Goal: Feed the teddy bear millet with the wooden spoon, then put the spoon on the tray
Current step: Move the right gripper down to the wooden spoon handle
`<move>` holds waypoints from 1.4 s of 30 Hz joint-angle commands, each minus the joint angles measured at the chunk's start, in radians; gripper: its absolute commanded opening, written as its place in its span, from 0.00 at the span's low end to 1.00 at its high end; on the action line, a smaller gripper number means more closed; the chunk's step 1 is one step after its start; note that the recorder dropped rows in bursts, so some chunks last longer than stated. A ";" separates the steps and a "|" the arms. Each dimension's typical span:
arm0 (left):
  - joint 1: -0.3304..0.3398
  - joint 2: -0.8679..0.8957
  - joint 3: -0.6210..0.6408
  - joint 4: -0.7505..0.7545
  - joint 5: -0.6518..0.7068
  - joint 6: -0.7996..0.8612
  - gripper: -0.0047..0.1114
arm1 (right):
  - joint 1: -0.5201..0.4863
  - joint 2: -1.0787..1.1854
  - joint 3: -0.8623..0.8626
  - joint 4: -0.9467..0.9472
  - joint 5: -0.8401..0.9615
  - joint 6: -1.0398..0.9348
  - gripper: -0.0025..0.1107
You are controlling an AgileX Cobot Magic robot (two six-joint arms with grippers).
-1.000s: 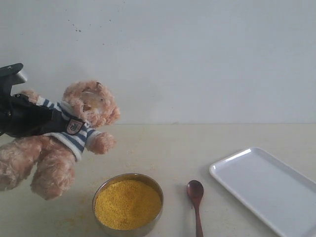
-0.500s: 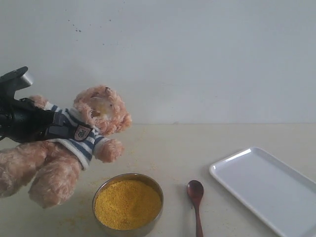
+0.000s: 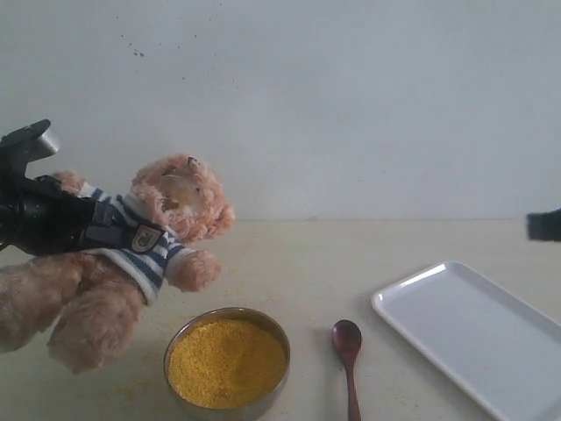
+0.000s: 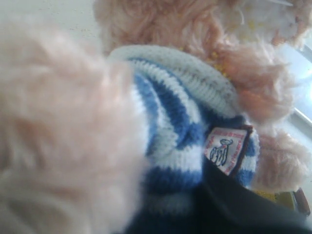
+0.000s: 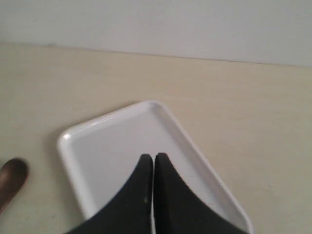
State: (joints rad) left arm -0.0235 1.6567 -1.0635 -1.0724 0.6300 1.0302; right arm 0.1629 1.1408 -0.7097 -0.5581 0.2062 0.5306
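- The teddy bear [image 3: 162,237] is held off the table [image 3: 289,263] at the left of the exterior view. It is tilted, with its head toward the centre and its legs hanging to the lower left.
- The left gripper [image 3: 103,226] is clamped around the bear's striped torso. In the left wrist view a black finger [image 4: 229,204] is pressed against the shirt right beside the chest badge [image 4: 225,150].
- The millet [image 3: 226,361] is heaped in a round metal bowl [image 3: 178,344] at the bottom, left of centre, under the bear's outstretched paw and apart from it.
- The wooden spoon [image 3: 347,338] is laid on the table just right of the bowl, its handle cut by the bottom edge.
- The tray [image 3: 473,338] is seen flat at the lower right.
- The right gripper [image 5: 153,163] is closed, fingers pressed together, above the tray. A dark part of the right arm [image 3: 544,225] is seen at the right edge.
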 commanded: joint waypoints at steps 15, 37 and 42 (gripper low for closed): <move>0.001 -0.007 -0.007 -0.010 0.022 -0.011 0.08 | 0.405 0.339 -0.010 0.077 -0.081 -0.230 0.30; 0.001 -0.007 -0.007 -0.008 0.003 -0.006 0.08 | 0.405 0.620 -0.010 0.077 -0.314 -0.017 0.45; 0.001 -0.007 -0.007 -0.009 -0.013 -0.006 0.08 | 0.405 0.646 -0.010 0.077 -0.341 -0.017 0.45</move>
State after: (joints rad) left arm -0.0235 1.6567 -1.0635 -1.0703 0.6333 1.0302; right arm 0.5673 1.7726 -0.7154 -0.4819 -0.1116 0.5102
